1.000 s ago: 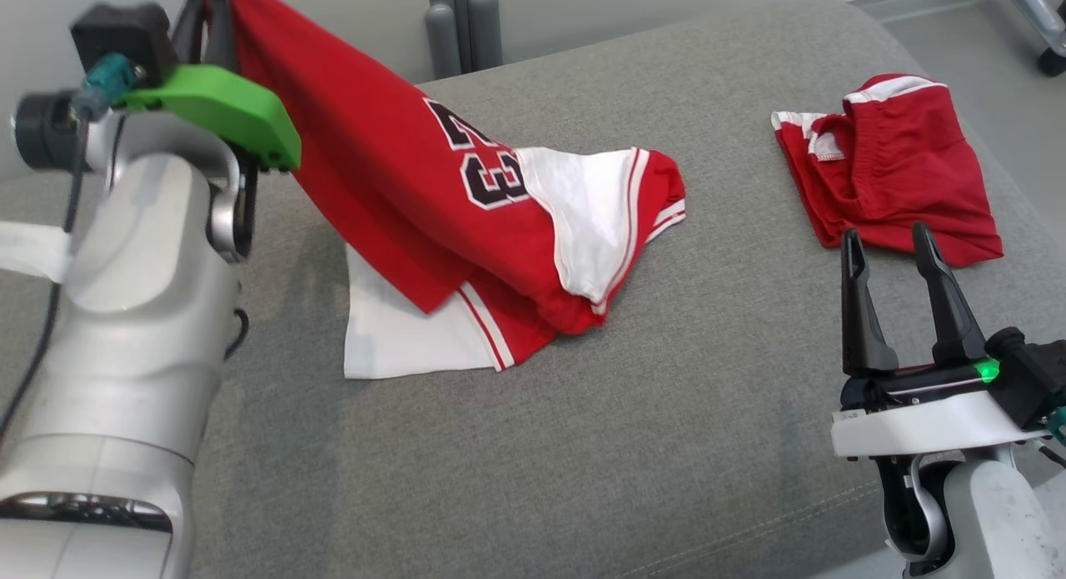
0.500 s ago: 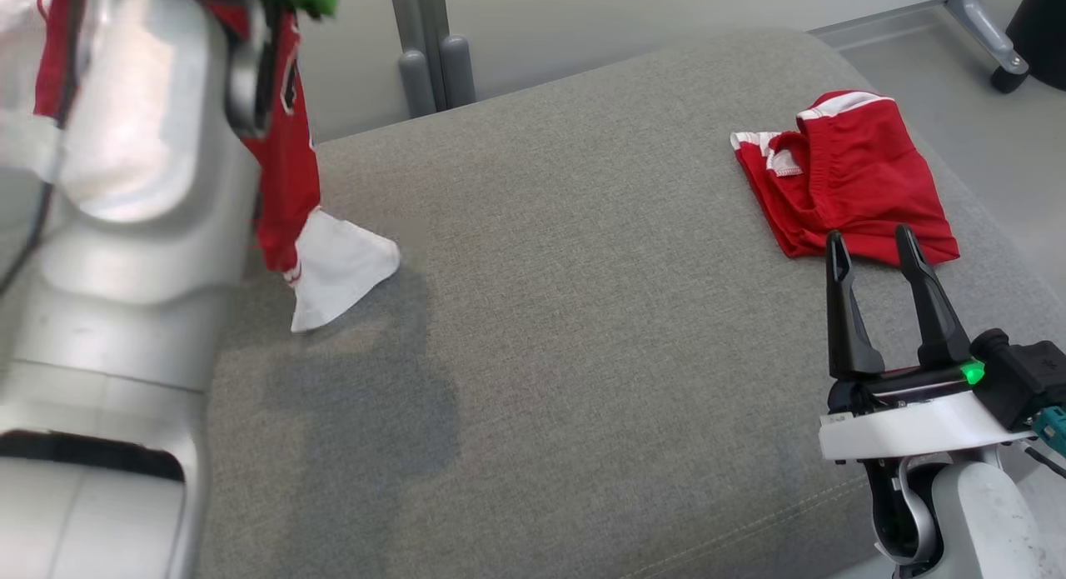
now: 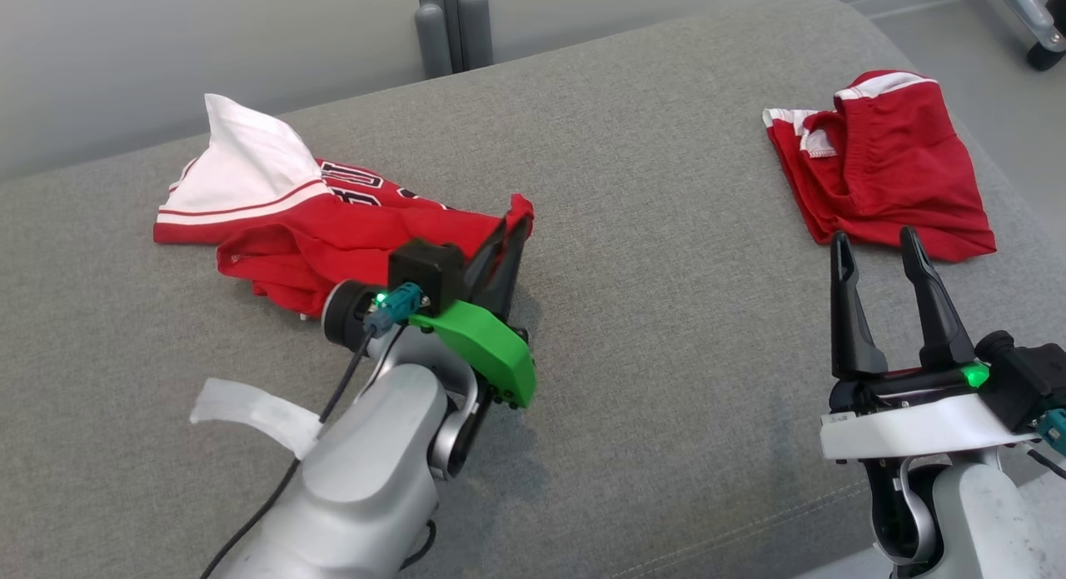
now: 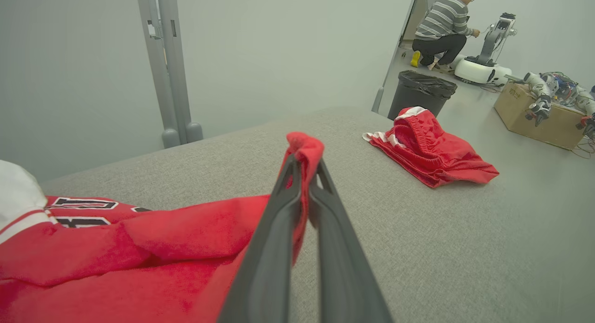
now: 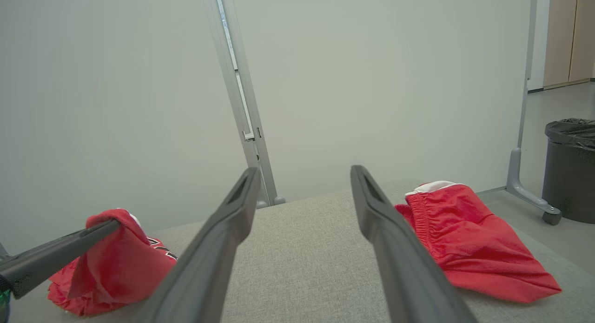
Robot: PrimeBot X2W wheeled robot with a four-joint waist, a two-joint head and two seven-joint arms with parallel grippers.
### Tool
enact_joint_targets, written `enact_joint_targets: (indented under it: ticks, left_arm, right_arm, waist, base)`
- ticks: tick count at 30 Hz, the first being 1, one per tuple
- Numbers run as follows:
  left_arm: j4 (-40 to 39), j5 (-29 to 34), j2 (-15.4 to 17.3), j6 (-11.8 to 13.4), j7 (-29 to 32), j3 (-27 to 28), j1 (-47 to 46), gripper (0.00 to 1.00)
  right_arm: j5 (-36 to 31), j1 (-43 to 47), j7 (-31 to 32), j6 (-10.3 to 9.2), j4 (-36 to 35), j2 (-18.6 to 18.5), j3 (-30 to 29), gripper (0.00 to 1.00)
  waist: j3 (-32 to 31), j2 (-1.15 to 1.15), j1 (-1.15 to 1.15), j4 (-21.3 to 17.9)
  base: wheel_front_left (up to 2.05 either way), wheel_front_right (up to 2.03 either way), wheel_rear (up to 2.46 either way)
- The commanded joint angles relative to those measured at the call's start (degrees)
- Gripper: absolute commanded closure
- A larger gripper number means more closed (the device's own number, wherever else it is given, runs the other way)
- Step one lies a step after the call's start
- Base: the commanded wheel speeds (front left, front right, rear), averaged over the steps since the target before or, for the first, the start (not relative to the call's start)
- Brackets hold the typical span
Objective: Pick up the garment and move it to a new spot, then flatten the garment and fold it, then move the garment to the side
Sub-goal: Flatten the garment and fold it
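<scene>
The garment, a red and white jersey [image 3: 333, 229] with black lettering, lies crumpled on the left half of the grey cushion [image 3: 666, 354]. My left gripper [image 3: 510, 225] is shut on its right-hand red edge, just above the cushion. In the left wrist view a fold of red cloth sticks out past the closed tips of the left gripper [image 4: 304, 162], and the jersey [image 4: 139, 239] spreads to the lower left. My right gripper [image 3: 874, 239] stands open and holds nothing at the lower right, just in front of a pair of red shorts [image 3: 883, 171]. The right wrist view shows the right gripper [image 5: 304, 170] with its jaws wide apart.
The red shorts [image 4: 432, 151] lie near the cushion's right end. A grey post [image 3: 450, 21] rises behind the cushion against the pale wall. Beyond the right end are a black bin [image 4: 420, 93], a cardboard box [image 4: 534, 114] and a crouching person [image 4: 444, 23].
The left arm, which held the jersey hanging high, has come down and laid it on the cushion's left part, still gripped. The head view shifted. The right gripper stayed put.
</scene>
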Motion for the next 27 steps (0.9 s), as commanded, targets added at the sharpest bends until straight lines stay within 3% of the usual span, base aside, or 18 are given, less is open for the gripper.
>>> enact_joint_targets:
  ticks: [1, 9, 18, 27]
  left_arm:
    - [-1.1, -1.31, 0.24, 1.04, 0.0, -1.3, 0.76, 1.0]
    - [-5.6, -7.9, 0.21, 4.67, 0.0, -12.79, 1.49, 1.0]
    - [-3.26, -14.63, 0.22, 6.64, -0.01, -21.32, 1.16, 1.0]
    - [3.61, -18.59, 0.21, 5.63, -0.02, -27.03, 2.55, 1.0]
  right_arm:
    - [0.59, -0.71, -0.16, 0.0, 0.15, -0.06, 0.03, 0.0]
    - [0.14, -1.04, -0.16, 0.0, 0.28, 0.05, -0.31, 0.0]
    - [-0.33, -1.24, -0.16, 0.0, 0.53, 0.18, 0.24, 0.0]
    - [-0.22, -1.46, -0.16, 0.0, 1.08, 0.22, -0.22, 0.0]
  waist:
    - [0.44, 0.0, 0.0, 0.07]
    - [0.74, 0.0, 0.0, -0.31]
    - [1.48, 0.0, 0.0, -1.71]
    - [1.82, 0.0, 0.0, -1.14]
  base:
    - [0.0, 0.0, 0.0]
    - [0.0, 0.0, 0.0]
    - [0.0, 0.0, 0.0]
    - [0.0, 0.0, 0.0]
